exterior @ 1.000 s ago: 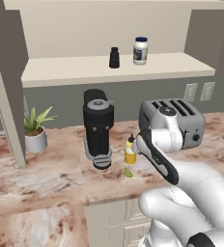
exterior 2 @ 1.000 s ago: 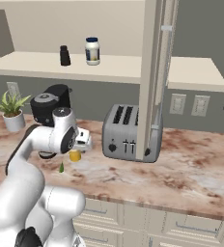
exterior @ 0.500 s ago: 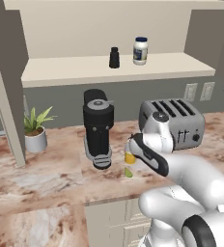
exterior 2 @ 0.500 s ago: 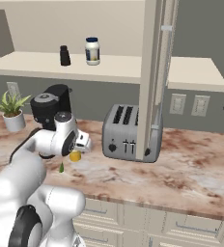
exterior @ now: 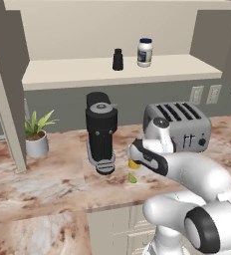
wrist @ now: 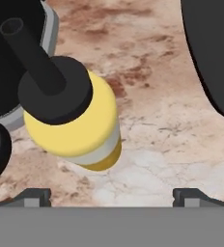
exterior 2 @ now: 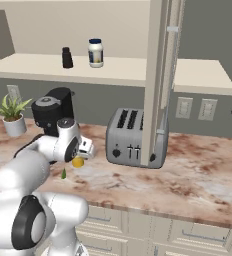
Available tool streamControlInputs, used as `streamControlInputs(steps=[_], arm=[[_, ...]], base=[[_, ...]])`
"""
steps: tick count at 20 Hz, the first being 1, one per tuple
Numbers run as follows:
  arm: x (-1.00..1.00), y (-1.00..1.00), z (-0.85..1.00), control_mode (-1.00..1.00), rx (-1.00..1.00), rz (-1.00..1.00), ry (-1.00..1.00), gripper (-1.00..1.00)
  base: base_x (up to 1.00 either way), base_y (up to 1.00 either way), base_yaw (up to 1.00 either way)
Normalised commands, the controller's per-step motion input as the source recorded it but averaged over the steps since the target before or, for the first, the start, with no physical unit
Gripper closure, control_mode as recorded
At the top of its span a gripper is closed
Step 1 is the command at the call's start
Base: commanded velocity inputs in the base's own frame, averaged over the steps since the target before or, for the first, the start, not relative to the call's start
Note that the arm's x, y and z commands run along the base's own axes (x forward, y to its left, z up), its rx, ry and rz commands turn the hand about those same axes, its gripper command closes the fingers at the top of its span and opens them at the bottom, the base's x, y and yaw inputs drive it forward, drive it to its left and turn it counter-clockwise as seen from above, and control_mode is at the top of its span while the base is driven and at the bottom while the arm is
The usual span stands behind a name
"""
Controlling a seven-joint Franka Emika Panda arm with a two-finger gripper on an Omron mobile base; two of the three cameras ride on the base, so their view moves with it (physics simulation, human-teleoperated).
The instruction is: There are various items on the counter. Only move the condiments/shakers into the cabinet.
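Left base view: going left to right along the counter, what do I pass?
Potted plant → coffee machine → yellow squeeze bottle → toaster.

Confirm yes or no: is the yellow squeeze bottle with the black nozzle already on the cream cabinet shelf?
No, the yellow squeeze bottle stands on the marbled counter beside the black coffee machine.
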Motion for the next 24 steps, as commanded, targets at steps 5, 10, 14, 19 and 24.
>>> streamControlInputs(steps=[5, 10, 14, 19, 24], arm=[[0.15, 0.17, -0.15, -1.00, 0.00, -0.01, -0.01, -1.00], [0.24, 0.01, -0.08, -1.00, 0.00, 0.00, -0.05, -1.00], [0.22, 0.00, -0.05, -1.00, 0.00, 0.00, -0.05, -1.00], [0.11, 0.02, -0.02, -1.00, 0.00, 0.00, -0.06, -1.00], [0.02, 0.09, -0.06, -1.00, 0.00, 0.00, -0.08, -1.00]], base=[[0.00, 0.00, 0.00], [0.00, 0.00, 0.00], [0.00, 0.00, 0.00], [0.00, 0.00, 0.00], [0.00, 0.00, 0.00]])
